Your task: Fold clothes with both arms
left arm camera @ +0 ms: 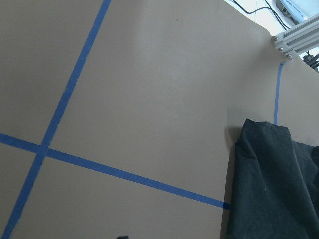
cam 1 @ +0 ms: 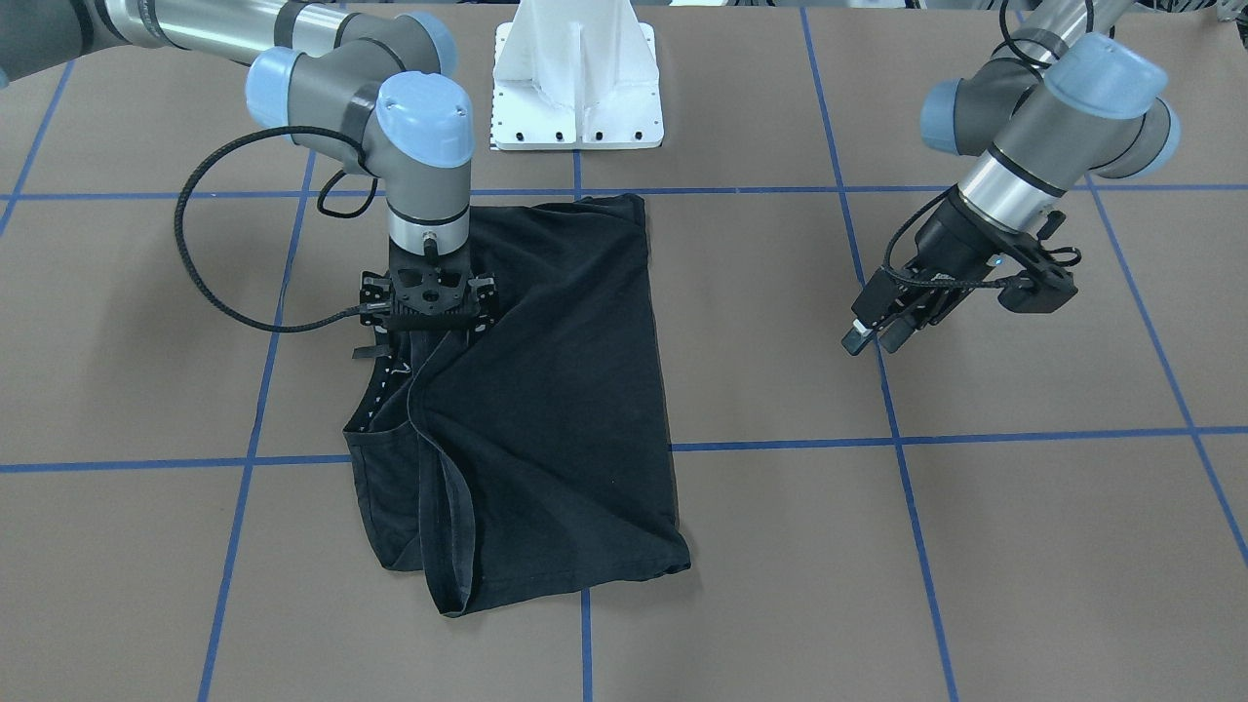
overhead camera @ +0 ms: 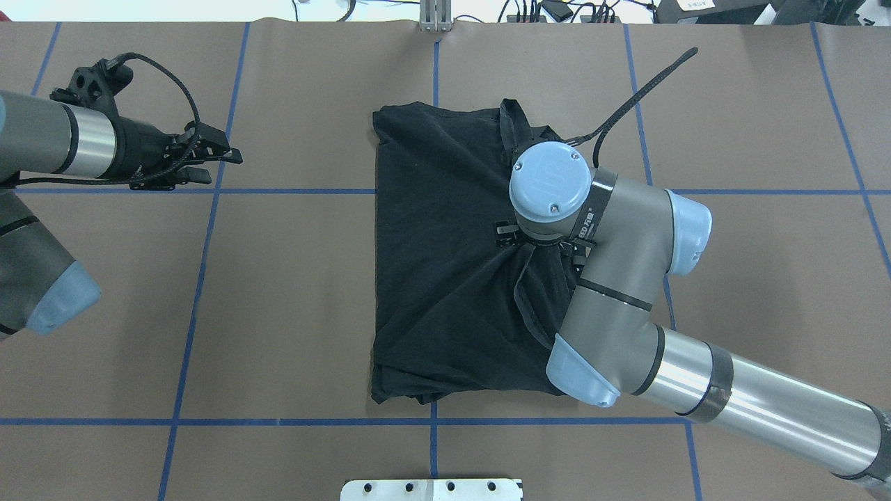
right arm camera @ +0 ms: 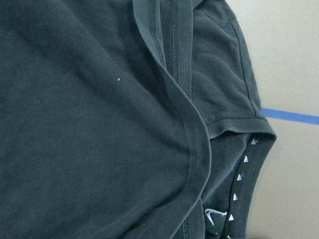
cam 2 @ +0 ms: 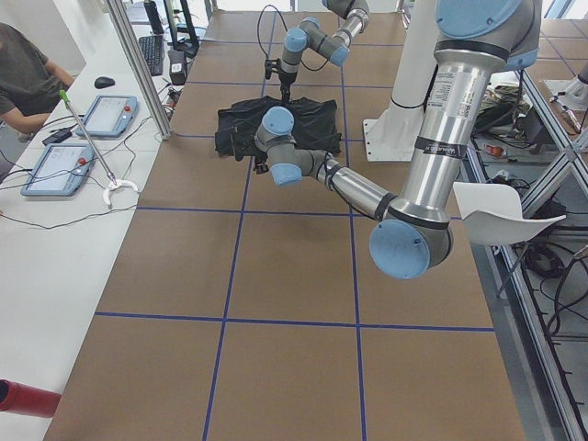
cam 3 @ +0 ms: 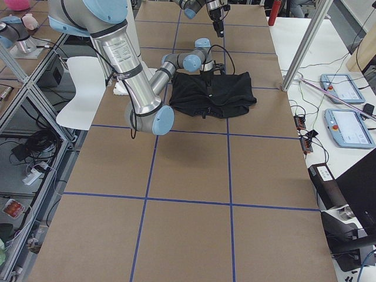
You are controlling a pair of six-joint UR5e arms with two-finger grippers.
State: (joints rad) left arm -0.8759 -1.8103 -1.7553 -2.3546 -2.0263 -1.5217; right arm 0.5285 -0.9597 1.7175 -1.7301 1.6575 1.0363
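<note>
The T-shirt point(cam 1: 565, 390) is plain black, with a row of small white triangles point(right arm camera: 239, 178) along one inner edge. The counter point(cam 1: 1024, 546) is brown, gridded with blue tape lines point(cam 1: 780, 445). The right arm point(cam 1: 331, 97) and left arm point(cam 1: 1043, 127) are grey with light-blue caps.

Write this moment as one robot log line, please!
stage: mid-fold | right end effector: open, above T-shirt | left end effector: open, above table, apart from T-shirt
</note>
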